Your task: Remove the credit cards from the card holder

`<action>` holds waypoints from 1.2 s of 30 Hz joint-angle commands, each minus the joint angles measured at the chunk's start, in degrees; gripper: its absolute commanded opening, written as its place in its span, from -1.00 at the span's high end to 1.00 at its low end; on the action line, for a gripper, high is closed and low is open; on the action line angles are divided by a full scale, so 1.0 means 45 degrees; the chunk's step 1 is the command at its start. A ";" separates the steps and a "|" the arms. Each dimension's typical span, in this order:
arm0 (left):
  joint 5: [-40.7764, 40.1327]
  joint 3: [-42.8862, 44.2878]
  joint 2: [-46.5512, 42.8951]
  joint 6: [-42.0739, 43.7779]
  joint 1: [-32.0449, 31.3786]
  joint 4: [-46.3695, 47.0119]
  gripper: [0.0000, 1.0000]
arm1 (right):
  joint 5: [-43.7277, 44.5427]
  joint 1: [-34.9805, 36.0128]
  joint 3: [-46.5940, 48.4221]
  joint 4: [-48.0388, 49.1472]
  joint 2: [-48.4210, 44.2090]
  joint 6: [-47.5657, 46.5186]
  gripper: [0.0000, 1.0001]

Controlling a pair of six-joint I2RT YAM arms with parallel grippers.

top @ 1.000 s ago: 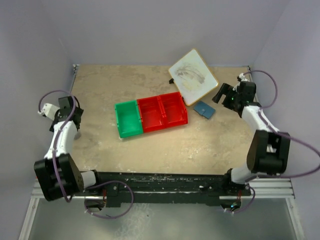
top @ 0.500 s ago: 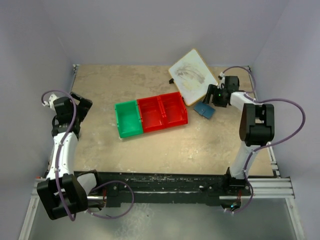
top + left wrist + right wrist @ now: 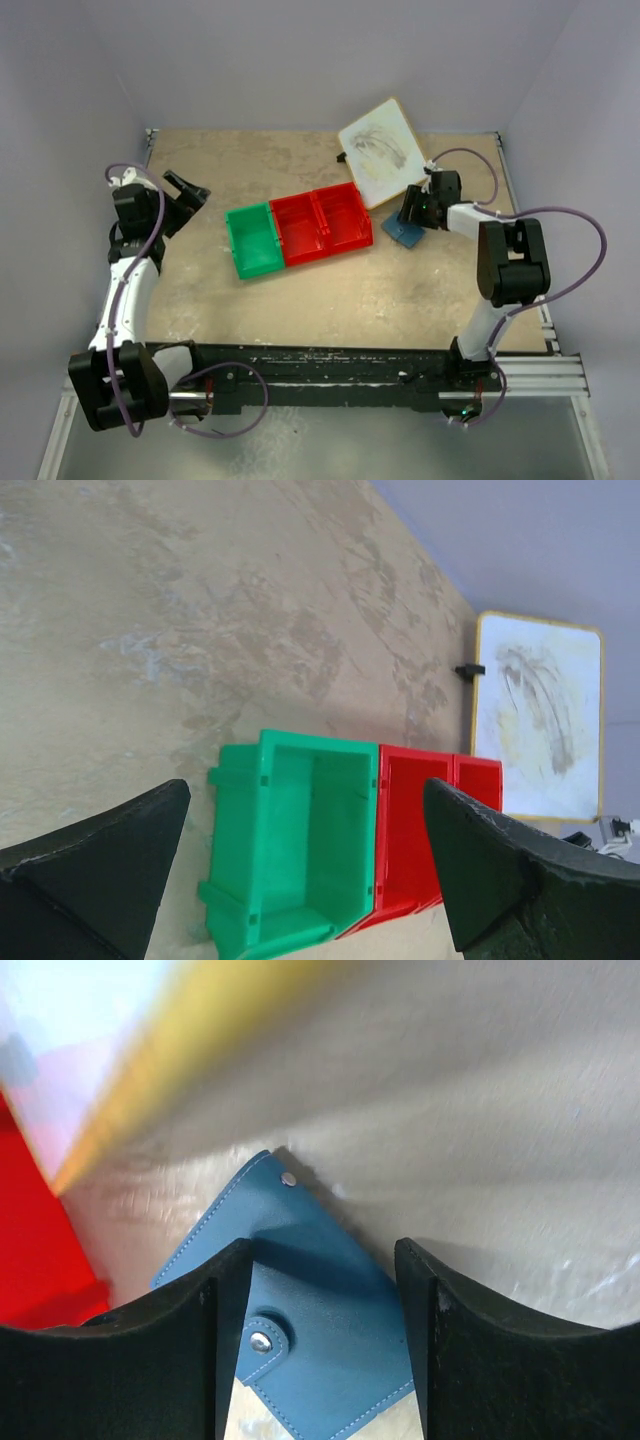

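The card holder (image 3: 402, 229) is a small dark blue wallet lying shut on the table, right of the red bins. In the right wrist view it (image 3: 330, 1340) lies flat with its snap tab fastened. My right gripper (image 3: 413, 207) is down at it, part open, one black finger over the wallet and the other at its edge. My left gripper (image 3: 190, 191) is open and empty at the far left, pointing toward the bins (image 3: 305, 820). No credit cards show; they are hidden inside the shut wallet.
A green bin (image 3: 254, 240) and two joined red bins (image 3: 325, 223) stand mid-table; they also show in the left wrist view (image 3: 290, 850). A white wood-rimmed board (image 3: 385, 152) lies at the back right, close behind the wallet (image 3: 120, 1070).
My right gripper has swung left and down from the right edge to the wallet. My left gripper has moved up and turned toward the bins. The bins have shifted slightly left.
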 commanded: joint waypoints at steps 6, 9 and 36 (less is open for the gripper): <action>-0.1952 0.1829 0.0048 0.2238 -0.2265 -0.1423 -0.95 | 0.0611 0.0782 -0.3345 -0.0306 -0.2405 0.1420 -0.15; -0.1632 0.1961 0.0038 0.2477 -0.2356 -0.1663 -0.95 | 0.1049 0.0808 -0.4092 -0.0562 -0.3666 0.1720 -0.15; 0.2197 -0.1847 -0.2512 0.1429 -0.7124 -0.0342 -0.93 | -0.1947 0.1593 -0.7138 -0.0167 -0.8078 0.3252 -0.02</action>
